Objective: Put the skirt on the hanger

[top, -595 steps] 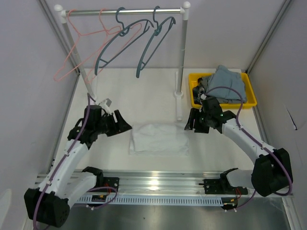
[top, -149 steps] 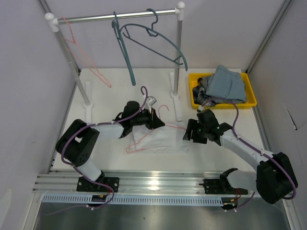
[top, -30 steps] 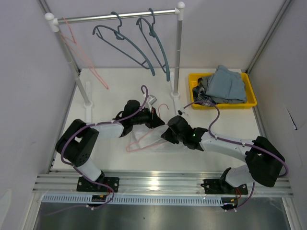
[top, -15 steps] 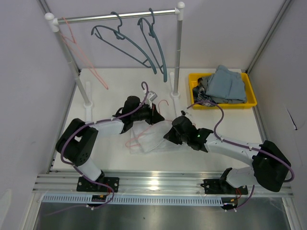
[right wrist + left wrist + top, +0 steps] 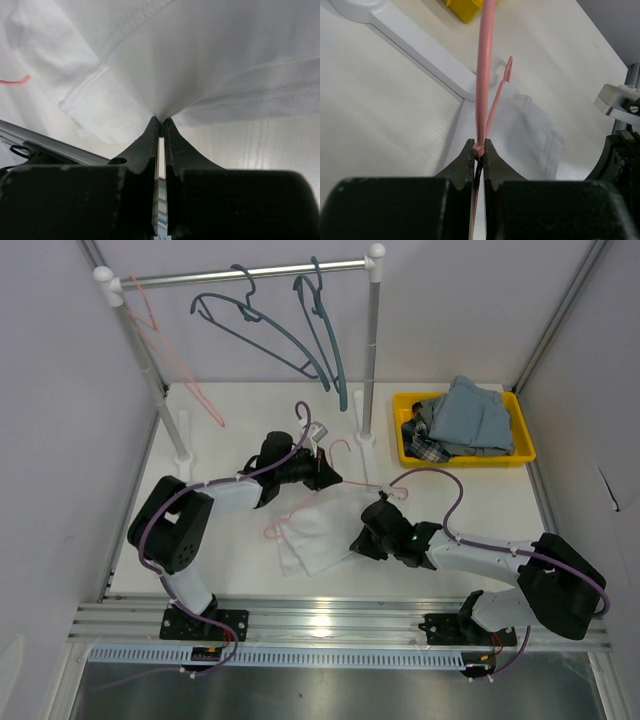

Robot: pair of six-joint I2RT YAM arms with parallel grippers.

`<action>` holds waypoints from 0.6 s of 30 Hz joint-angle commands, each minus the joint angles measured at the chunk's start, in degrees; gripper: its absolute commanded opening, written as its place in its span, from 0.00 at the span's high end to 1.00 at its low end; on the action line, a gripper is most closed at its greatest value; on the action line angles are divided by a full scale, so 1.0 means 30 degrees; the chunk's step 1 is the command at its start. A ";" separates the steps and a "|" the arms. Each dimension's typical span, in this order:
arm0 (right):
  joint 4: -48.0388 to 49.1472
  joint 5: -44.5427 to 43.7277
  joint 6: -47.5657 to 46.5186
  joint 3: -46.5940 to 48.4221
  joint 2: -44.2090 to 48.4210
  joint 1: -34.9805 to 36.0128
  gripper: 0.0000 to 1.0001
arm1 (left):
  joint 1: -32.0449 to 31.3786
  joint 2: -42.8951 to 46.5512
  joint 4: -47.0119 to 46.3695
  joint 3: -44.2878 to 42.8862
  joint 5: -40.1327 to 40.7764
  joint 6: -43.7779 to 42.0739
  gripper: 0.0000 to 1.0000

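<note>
At mid-table, the white skirt (image 5: 320, 532) is seen rumpled, its near-right edge pinched between the shut fingers of the right gripper (image 5: 358, 540). Over its far-left corner the pink hanger (image 5: 485, 60) is held, its wire clamped tight by the left gripper (image 5: 479, 152). Farther right, a yellow bin (image 5: 470, 461) of clothes is parked.

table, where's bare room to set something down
Bare: the back strip between the rack feet, and the patch between the bin and the right arm. Crowded: the middle, with skirt, pink hanger, left claw and right claw.
</note>
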State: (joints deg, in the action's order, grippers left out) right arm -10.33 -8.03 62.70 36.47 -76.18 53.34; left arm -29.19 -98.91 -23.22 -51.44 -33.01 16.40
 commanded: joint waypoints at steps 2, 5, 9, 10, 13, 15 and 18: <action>0.0834 0.0216 -0.0303 -0.1285 0.0081 0.0178 1.00 | 0.0794 -0.0339 -0.0023 -0.0812 0.0137 -0.1366 1.00; 0.0806 0.0129 -0.0537 -0.1754 0.0198 0.0179 1.00 | 0.0970 -0.0427 -0.0052 -0.0871 -0.0215 -0.1366 1.00; 0.0718 -0.0252 -0.0567 -0.2603 0.1076 0.0266 1.00 | 0.1087 -0.0544 -0.0286 -0.0871 -0.0479 -0.1191 1.00; 0.0631 -0.0368 -0.0538 -0.2779 0.1252 0.0208 1.00 | 0.1087 -0.0602 -0.0315 -0.0842 -0.0566 -0.1162 1.00; 0.0600 -0.0457 -0.0654 -0.3249 0.1546 0.0208 1.00 | 0.1058 -0.0546 -0.0607 -0.0580 -0.0831 -0.0754 1.00; 0.0746 -0.0399 -0.0684 -0.3483 0.1546 0.0208 1.00 | 0.1058 -0.0399 -0.1543 -0.0110 -0.0948 -0.0343 1.00; 0.1097 -0.0311 -0.0684 -0.3922 0.1517 0.0383 1.00 | 0.0971 0.0099 -0.2686 0.0738 -0.1007 0.0652 1.00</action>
State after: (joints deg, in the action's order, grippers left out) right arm -6.39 -8.36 61.80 26.61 -72.12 53.63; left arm -26.96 -100.03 -25.76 -51.35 -36.51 17.47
